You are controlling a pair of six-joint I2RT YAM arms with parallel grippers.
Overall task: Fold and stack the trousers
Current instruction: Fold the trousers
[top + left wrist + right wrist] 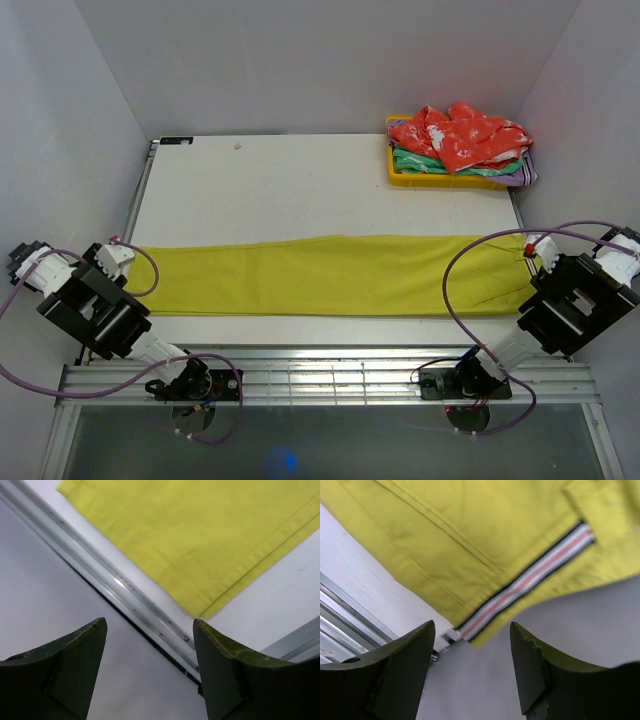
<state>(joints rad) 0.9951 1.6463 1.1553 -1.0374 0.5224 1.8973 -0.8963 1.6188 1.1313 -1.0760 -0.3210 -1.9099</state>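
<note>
Trousers (320, 273) lie flat in one long band across the table (300, 180), folded lengthwise, running from one gripper to the other.

Left gripper (122, 260): jaws apart, nothing between them. It is at the hem end of the trousers, off the cloth. In the wrist view the gripper (150, 625) looks down past the table's metal edge rail (125, 587). The hem corner (200, 611) lies just ahead of the fingertips, nearer the right-hand finger (225, 670) and not touching it. The cloth (200, 530) spreads up and away from there, with double stitching along the hem.

Right gripper (540, 252): jaws apart, empty. It is at the waist end. In the wrist view the gripper (472, 627) has the waistband just ahead of its tips. A striped lining strip (530, 575) in black, white and pink runs slantwise, and its lower end lies close in front of the gap between the fingers (395, 670). Yellow cloth (470, 530) with seam lines fills the view beyond. No contact can be seen.

Far from both grippers, on the right arm's side of the table's back corner, is a yellow bin (400, 178). A red garment (460, 135) is heaped on top of it, with green cloth (430, 163) under that.
</note>
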